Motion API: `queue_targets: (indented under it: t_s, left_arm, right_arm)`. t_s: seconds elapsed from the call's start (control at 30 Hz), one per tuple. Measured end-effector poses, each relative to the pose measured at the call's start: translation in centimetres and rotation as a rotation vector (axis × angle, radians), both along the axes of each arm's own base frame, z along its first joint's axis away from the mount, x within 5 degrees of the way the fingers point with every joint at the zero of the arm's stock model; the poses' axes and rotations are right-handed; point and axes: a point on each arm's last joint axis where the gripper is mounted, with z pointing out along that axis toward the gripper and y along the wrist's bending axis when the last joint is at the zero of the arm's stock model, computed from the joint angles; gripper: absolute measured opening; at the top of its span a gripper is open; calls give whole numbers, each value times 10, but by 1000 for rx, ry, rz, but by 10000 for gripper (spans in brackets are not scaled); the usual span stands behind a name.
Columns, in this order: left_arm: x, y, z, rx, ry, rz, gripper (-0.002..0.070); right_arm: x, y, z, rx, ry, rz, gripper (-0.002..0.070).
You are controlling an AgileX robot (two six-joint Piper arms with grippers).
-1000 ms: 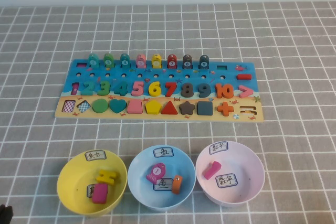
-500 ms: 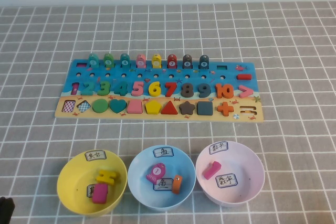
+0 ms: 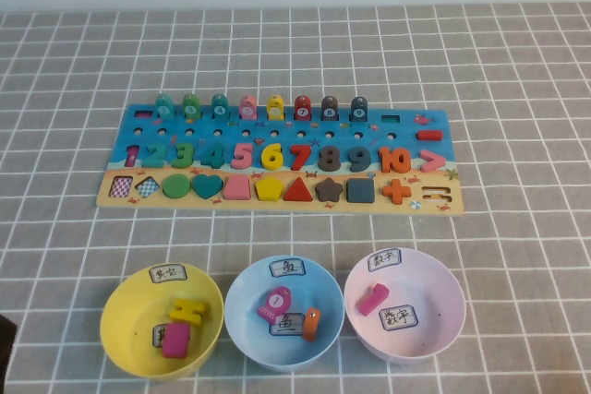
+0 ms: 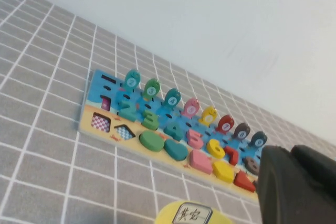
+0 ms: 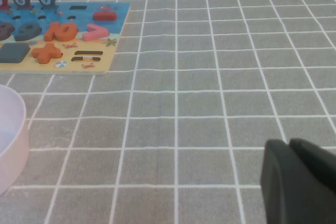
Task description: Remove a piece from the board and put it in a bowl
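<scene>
Two grippers, left (image 4: 296,184) & right (image 5: 299,182), low near table edge, both shut; flat teal wooden "2" (image 3: 155,154) in board (image 3: 277,117).

Left black gripper (image 4: 299,184): raised above the table surface, held nearly level, empty. Right black gripper (image 5: 299,182): low over the table surface, empty. Fingers shut on both units.

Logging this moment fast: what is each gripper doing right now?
Left gripper: near the table's front left edge, nothing seen held; closed.
Right gripper: low over bare tablecloth, also empty and closed.
</scene>
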Motion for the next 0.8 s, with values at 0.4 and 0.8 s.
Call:
queue_targets:
  t_s: [0.4, 0.8]
  left_arm:
    - [1, 1, 14, -43, -29, 15, -1]
    - [49, -23, 54, 102, 418, -164, -1]
  right_arm:
    - [0, 0, 0, 0, 0, 0, -17]
    - [0, 0, 0, 0, 0, 0, -17]
